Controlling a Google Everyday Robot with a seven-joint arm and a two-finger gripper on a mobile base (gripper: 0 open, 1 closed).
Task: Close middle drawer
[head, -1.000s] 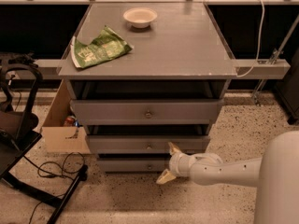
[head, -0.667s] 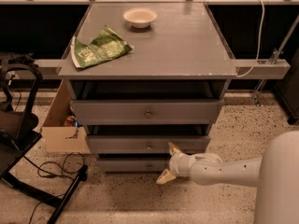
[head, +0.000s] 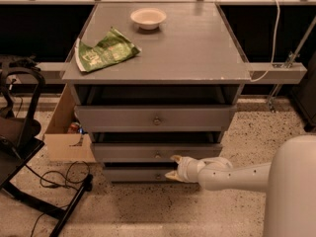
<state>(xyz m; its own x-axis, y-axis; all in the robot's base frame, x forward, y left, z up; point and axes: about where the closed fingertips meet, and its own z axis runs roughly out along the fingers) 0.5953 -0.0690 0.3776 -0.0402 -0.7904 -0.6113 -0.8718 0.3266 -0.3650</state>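
1. One white robot body fills the corner nearest the camera, to the right of and in front of the grey cabinet; its arm reaches left toward the cabinet's drawer fronts.
2. At the arm's end the gripper sits just in front of the cabinet's lower fronts, right of their centre line. Its two pale fingers are spread apart, one tip up by the bottom edge of the middle drawer, the other lower, before the lowest drawer. They clasp nothing; whether the upper tip touches the front I cannot tell.
3. The middle drawer is second from the cabinet's top. Its small round knob lies just left of the gripper, and a dark gap runs above its front, so it stands a little way out.
4. Above it the top drawer juts further from the cabinet, with dark space under the cabinet's top.
5. Left of the cabinet on the speckled floor are a cardboard box, black cables and a black stand.
6. On the cabinet's top a crumpled green bag lies at the left.
7. Farther back on that top, near its rear edge, stands a white bowl.
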